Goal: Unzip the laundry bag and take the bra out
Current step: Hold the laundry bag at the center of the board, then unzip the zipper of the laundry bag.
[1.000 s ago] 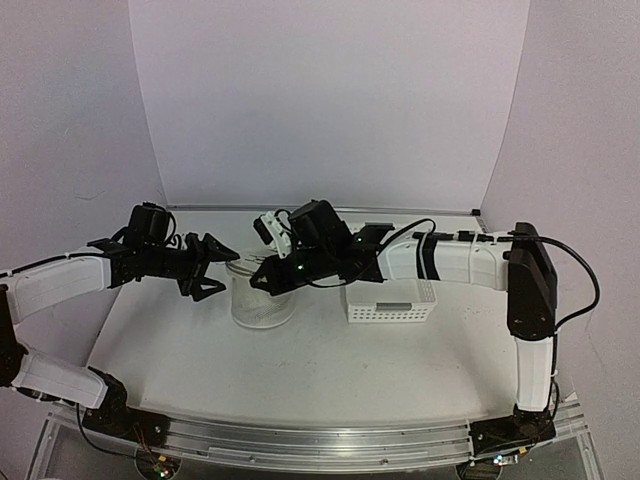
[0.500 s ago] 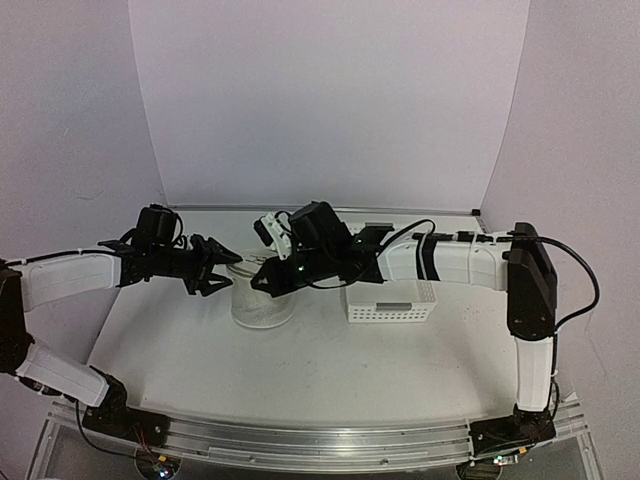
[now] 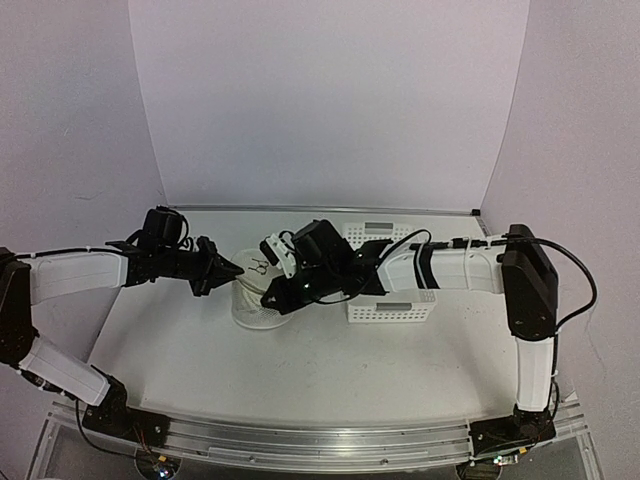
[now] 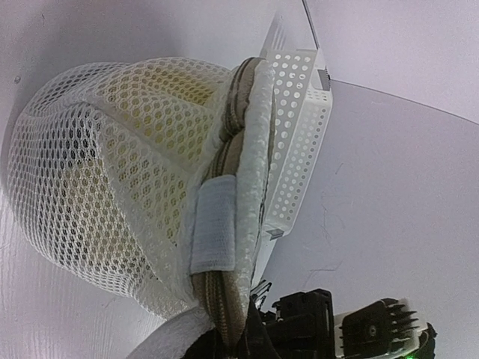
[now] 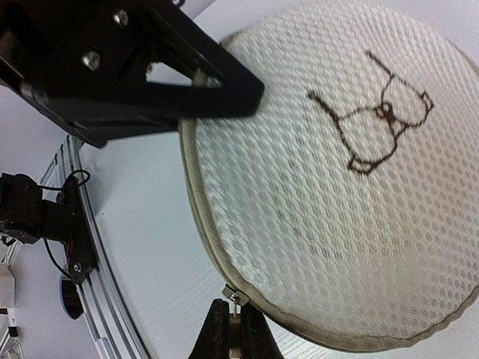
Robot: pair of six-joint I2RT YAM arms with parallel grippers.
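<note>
On the laundry bag [image 3: 256, 300] rim, left fingers [image 5: 209, 84] have now closed.

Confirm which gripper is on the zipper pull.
The right gripper: its closed tips pinch the small metal pull at the rim of the laundry bag. The left gripper clamps the zipper seam elsewhere.

White table [image 3: 300, 380], pale lilac walls [image 3: 330, 100]

White honeycomb-mesh laundry bag [image 5: 314, 224] with black line drawing [image 5: 374, 120], beige zipper [image 5: 197, 217].
</note>
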